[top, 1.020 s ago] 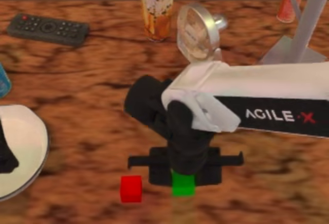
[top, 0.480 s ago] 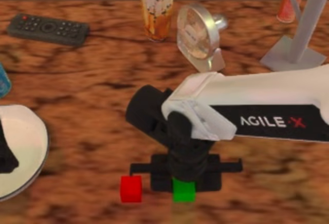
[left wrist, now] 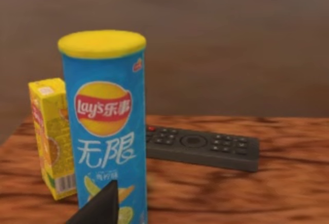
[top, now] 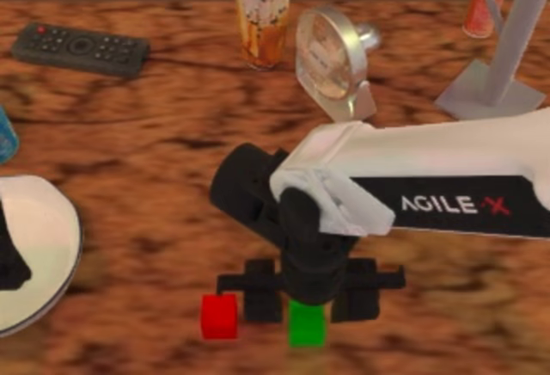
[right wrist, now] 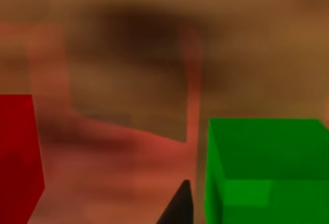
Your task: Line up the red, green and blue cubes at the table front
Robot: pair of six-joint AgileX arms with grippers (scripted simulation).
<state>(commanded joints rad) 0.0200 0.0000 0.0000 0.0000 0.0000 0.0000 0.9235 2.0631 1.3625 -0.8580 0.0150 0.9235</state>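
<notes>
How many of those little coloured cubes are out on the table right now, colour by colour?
Red cube: 1
Green cube: 1
Blue cube: 0 in view
Total: 2 cubes showing, with a gap between them, near the table front under the right arm's tool.

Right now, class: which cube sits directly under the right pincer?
The green cube: it sits between the spread fingers of the right pincer, while the red cube stands apart to its left.

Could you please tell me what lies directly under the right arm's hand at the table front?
The small glossy green cube sits on the orange-brown wooden table beneath the open right hand, partly covered by it. The small glossy red cube stands beside it. No blue cube is visible.
</notes>
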